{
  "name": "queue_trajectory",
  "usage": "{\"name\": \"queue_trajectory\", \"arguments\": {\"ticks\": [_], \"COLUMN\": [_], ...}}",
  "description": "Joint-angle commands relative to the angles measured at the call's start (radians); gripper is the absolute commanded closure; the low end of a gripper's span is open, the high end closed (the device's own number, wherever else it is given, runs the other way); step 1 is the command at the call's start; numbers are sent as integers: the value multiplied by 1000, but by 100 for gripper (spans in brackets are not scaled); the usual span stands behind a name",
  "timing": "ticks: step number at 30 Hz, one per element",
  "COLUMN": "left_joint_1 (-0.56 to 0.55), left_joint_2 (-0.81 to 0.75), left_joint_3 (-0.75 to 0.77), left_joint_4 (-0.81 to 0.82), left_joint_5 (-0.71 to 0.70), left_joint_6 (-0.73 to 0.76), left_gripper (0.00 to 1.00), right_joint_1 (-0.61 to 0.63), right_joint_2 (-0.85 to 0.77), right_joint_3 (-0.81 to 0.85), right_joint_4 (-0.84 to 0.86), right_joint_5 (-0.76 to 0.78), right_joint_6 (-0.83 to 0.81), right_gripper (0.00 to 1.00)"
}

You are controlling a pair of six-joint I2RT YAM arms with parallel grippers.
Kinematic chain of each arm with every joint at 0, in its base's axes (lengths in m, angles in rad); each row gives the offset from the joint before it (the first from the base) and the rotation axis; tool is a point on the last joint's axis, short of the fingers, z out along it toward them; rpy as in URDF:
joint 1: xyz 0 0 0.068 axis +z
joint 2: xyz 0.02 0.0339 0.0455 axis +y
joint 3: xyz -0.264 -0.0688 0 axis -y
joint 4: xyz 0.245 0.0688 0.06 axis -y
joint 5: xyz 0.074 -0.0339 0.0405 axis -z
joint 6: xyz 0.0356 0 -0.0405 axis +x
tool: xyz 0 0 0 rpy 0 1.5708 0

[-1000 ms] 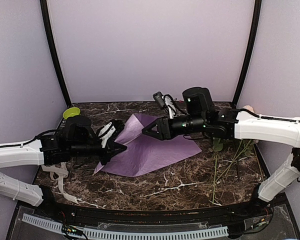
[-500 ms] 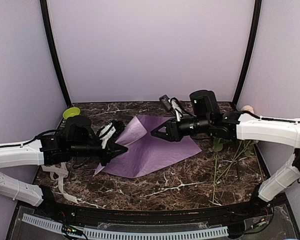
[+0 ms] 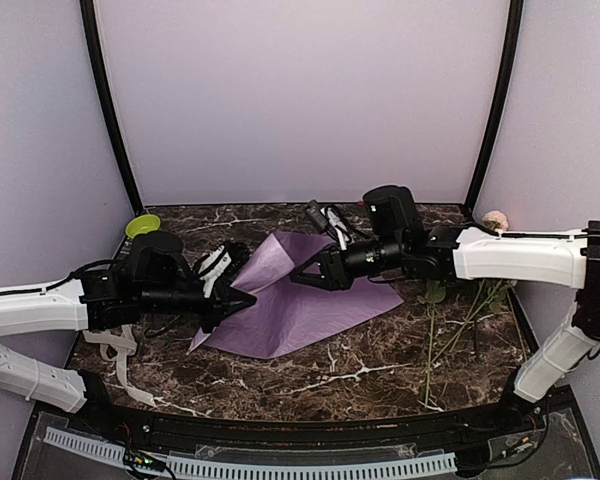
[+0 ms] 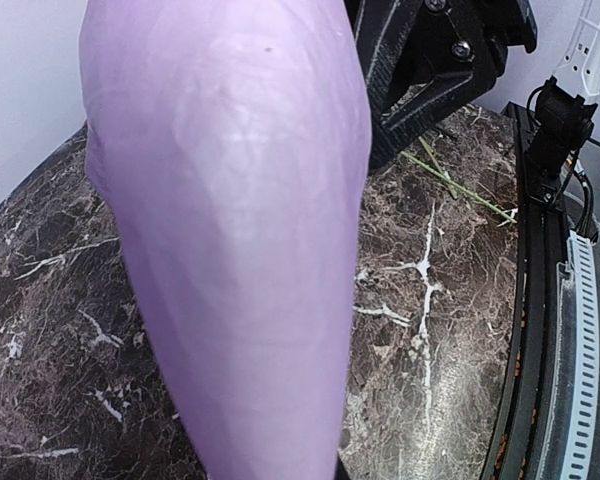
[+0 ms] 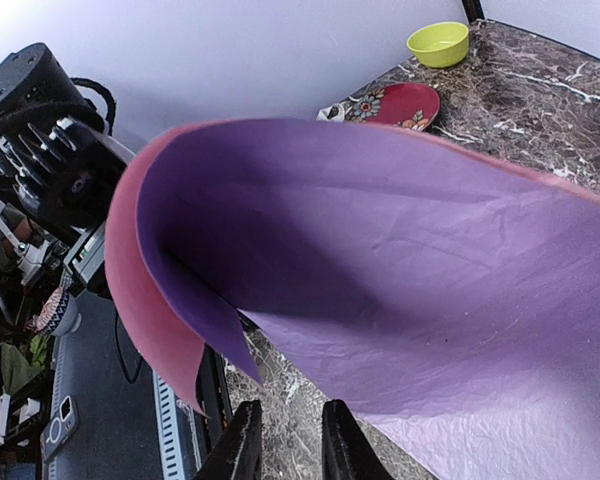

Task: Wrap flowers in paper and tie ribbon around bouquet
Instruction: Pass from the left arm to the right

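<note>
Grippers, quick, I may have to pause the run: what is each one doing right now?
Left gripper: closed on the left edge of the purple paper.
Right gripper: jaws slightly apart at the paper's raised fold, no grip visible.

Robot manipulation lab booth, built around a marble-patterned table (image 3: 310,375).
Plain pale walls (image 3: 300,100) close off the table's back and both sides. Black frame poles (image 3: 108,110) rise at its far corners. A white-and-black left arm (image 3: 30,312) and right arm (image 3: 520,255) reach over it from its near edge, where a slotted cable strip (image 3: 280,466) runs.
</note>
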Motion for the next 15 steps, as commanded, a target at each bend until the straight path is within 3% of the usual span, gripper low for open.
{"name": "queue_trajectory", "arguments": {"ticks": [1, 15], "left_joint_1": [-5, -5], "left_joint_2": [-2, -2], "left_joint_3": [36, 31], "left_joint_4": [-6, -14], "left_joint_5": [19, 21], "left_joint_6": [-6, -1], "left_gripper": [100, 100], "right_joint_1": [3, 5], "right_joint_2": [21, 38], "right_joint_3": [68, 82], "right_joint_4": [49, 97], "right_joint_5": [-19, -157], "right_joint_6": [-14, -9], "right_gripper": [78, 69]}}
